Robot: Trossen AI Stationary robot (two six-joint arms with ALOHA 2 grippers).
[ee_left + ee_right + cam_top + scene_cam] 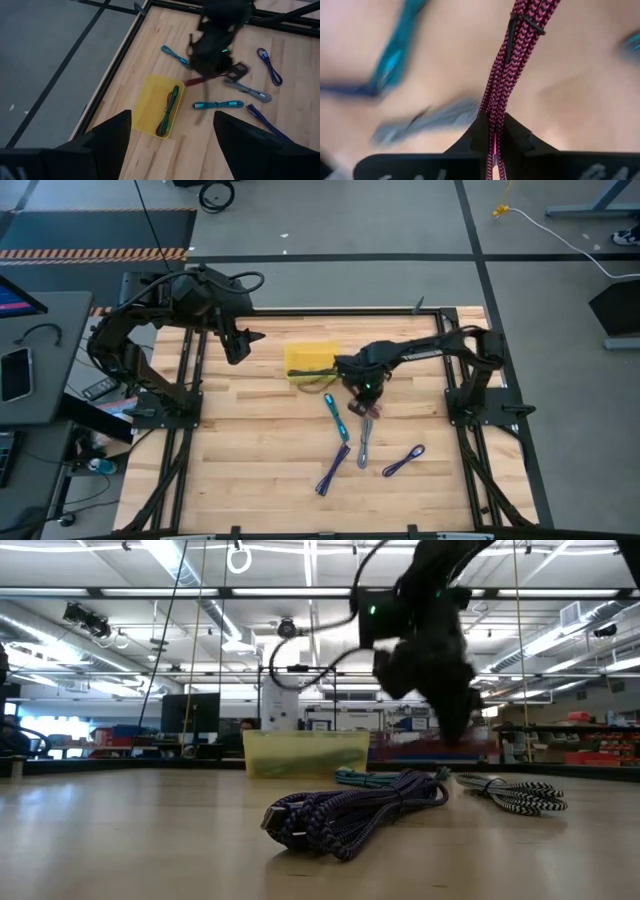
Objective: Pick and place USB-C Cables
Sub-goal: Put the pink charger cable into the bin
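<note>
Right wrist view: the right gripper (492,131) has its fingers clamped on a maroon cable (512,65), lifting it toward the yellow tray (308,361).

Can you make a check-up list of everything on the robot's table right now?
Surface: wooden table in a black frame.
Job's things: maroon cable pinched in the right gripper; green cable and another in the yellow tray; two teal cables, grey cable, two purple cables loose on the wood.
Clutter: nothing seen.
Grippers: right gripper's jaws shut on the cable beside the tray; left gripper open, raised, waiting.
Cables: a yellow cord on the floor.
Surroundings: workshop room, desk at left.
</note>
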